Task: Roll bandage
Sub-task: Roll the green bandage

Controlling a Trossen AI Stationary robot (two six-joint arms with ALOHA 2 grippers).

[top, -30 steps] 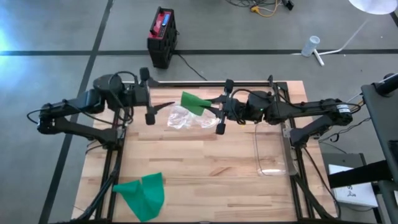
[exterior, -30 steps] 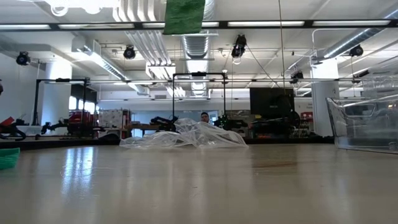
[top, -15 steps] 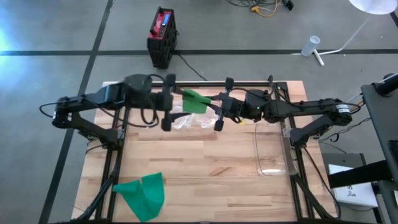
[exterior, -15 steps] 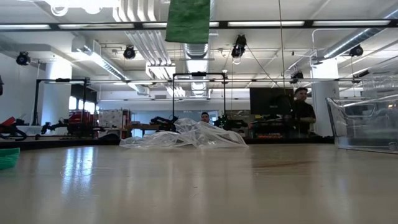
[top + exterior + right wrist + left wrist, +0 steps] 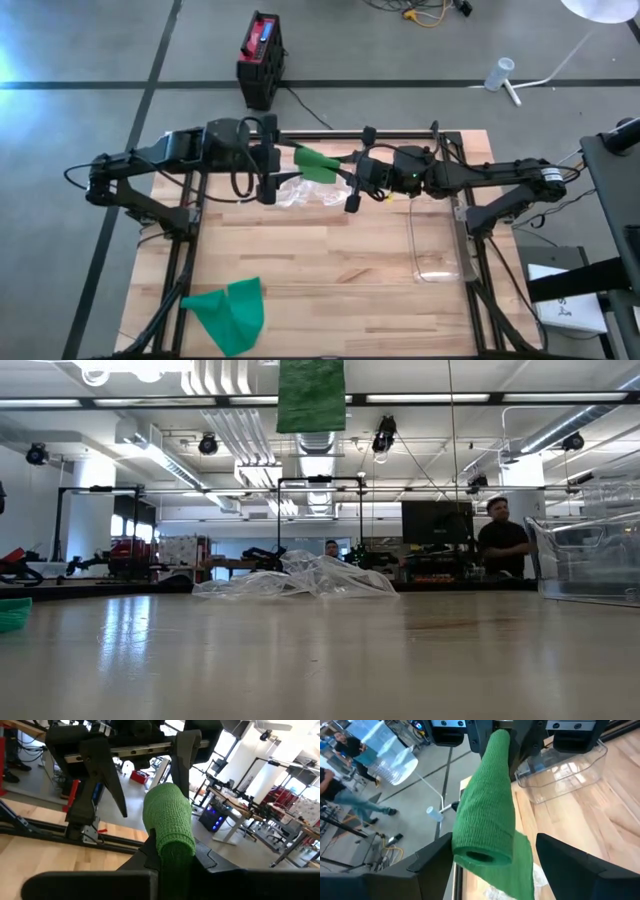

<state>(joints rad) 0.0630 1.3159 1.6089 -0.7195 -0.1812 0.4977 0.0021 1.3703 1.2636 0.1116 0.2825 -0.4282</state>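
Observation:
A green bandage roll (image 5: pixel 314 163) hangs high above the table's far middle, with my right gripper (image 5: pixel 338 168) shut on it. In the low view the roll (image 5: pixel 311 395) shows near the top, well clear of the tabletop. My left gripper (image 5: pixel 283 162) faces it from the left, open. In the left wrist view its two fingers stand on either side of the roll's free end (image 5: pixel 482 854) and do not visibly touch it. A loose flap of bandage (image 5: pixel 522 867) hangs from the roll. My right gripper pinches the roll's right end (image 5: pixel 172 851) between its two fingers. The fingers come level from the table's right and lie along the roll. The roll is lifted clear and sticks out toward my left gripper, with its open core end (image 5: pixel 481 855) free.
A crumpled clear plastic wrapper (image 5: pixel 300 190) lies on the table under the roll. A loose green bandage piece (image 5: pixel 228 312) lies at the near left corner. A clear plastic bin (image 5: pixel 438 245) stands at the right. People stand in the room beyond the table.
My left gripper has moved toward the table's right, up to the roll, and has tipped downward; its open fingers now flank the roll's free end. The roll stays lifted in my right gripper.

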